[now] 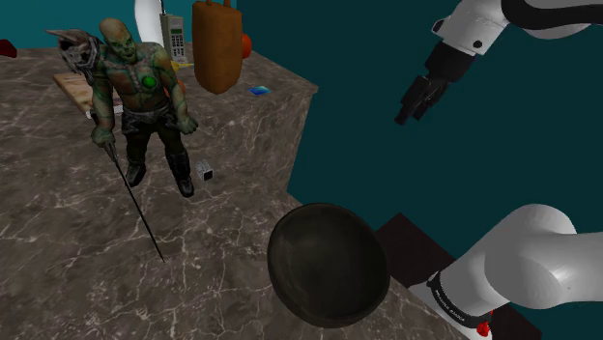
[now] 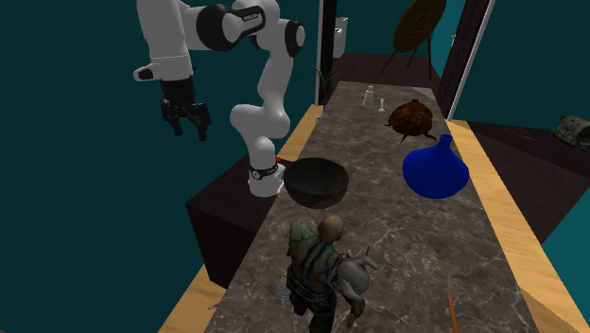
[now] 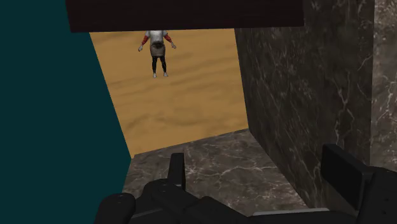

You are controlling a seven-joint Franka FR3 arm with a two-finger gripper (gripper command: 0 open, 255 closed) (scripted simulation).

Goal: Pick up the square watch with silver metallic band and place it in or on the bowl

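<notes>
The watch (image 1: pixel 204 172) is a small square silver-grey thing lying on the marble counter (image 1: pixel 68 241), beside the feet of a green ogre figure (image 1: pixel 140 92). The dark round bowl (image 1: pixel 329 263) sits at the counter's near corner, also seen close to the arm's base as the bowl (image 2: pixel 317 182). My black gripper (image 1: pixel 411 108) hangs in the air off the counter's side, well away from watch and bowl. In the second exterior view the gripper (image 2: pixel 185 121) points down beside the stand. In the wrist view the fingers (image 3: pixel 177 168) stand apart with nothing between them.
The ogre figure's thin staff (image 1: pixel 140 217) slants across the counter. A brown bag (image 1: pixel 215 43), a handset (image 1: pixel 174 37) and a small blue item (image 1: pixel 259 91) stand at the back. A blue vase (image 2: pixel 435 168) and a brown shell-like thing (image 2: pixel 411 116) sit further along. Below the gripper lies wooden floor (image 3: pixel 184 95).
</notes>
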